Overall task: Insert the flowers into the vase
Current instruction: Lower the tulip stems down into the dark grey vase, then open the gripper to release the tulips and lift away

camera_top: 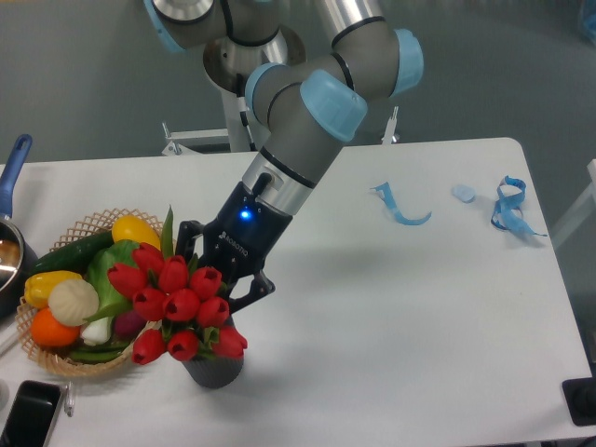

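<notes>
The flowers (177, 303), a bunch of red tulip buds with green leaves, sit low over the vase (213, 371), and their stems are hidden behind the blooms at its mouth. Only the lower part of the dark ribbed vase shows beneath the buds, near the table's front edge. My gripper (216, 284) reaches down from the upper right and is shut on the flowers just behind the blooms. Its fingertips are hidden by the buds.
A woven basket (56, 361) of vegetables stands directly left of the vase, below the bunch's leaves. A pan (9, 244) is at the far left edge and a black phone (28, 415) at the front left. Blue ribbon scraps (402, 210) (507, 207) lie at the back right.
</notes>
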### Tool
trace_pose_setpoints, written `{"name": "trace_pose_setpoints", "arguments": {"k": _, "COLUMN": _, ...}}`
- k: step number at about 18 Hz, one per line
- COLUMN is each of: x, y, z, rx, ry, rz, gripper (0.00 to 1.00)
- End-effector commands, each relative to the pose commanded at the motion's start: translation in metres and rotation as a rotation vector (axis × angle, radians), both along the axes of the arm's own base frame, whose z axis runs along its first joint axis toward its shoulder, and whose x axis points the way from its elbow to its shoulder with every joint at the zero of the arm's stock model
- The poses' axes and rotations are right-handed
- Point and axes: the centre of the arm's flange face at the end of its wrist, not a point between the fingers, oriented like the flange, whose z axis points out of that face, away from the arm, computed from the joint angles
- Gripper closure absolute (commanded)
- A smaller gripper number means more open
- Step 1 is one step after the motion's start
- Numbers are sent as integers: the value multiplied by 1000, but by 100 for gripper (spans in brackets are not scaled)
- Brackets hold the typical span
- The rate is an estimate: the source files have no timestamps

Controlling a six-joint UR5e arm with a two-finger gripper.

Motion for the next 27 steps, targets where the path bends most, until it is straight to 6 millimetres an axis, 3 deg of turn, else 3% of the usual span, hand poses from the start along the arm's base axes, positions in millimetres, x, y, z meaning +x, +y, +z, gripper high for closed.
{"name": "trace_pose_setpoints", "arguments": {"k": 11, "x": 10, "y": -9, "z": -44, "rx": -59, "ry": -69, "rz": -2, "gripper": 59}}
{"name": "trace_pose_setpoints", "arguments": {"k": 13, "x": 8, "y": -7, "z": -55, "rx": -75, "ry": -79, "rz": 1, "gripper": 55}}
{"name": "trace_pose_setpoints", "arguments": {"k": 17, "x": 8, "y": -8, "z": -59, "rx": -84, "ry": -80, "rz": 2, "gripper": 53}}
{"name": "trace_pose_setpoints", "arguments": {"k": 20, "x": 8, "y": -9, "z": -59, "rx": -79, "ry": -67, "rz": -8, "gripper": 11}}
{"name": "trace_pose_setpoints", "arguments": {"k": 23, "x": 9, "y": -10, "z": -60, "rx": -80, "ry": -67, "rz": -9, "gripper": 1}}
{"name": "trace_pose_setpoints", "arguments": {"k": 27, "x": 4, "y": -15, "z": -58, "rx": -96, "ry": -42, "rz": 10, "gripper": 0}}
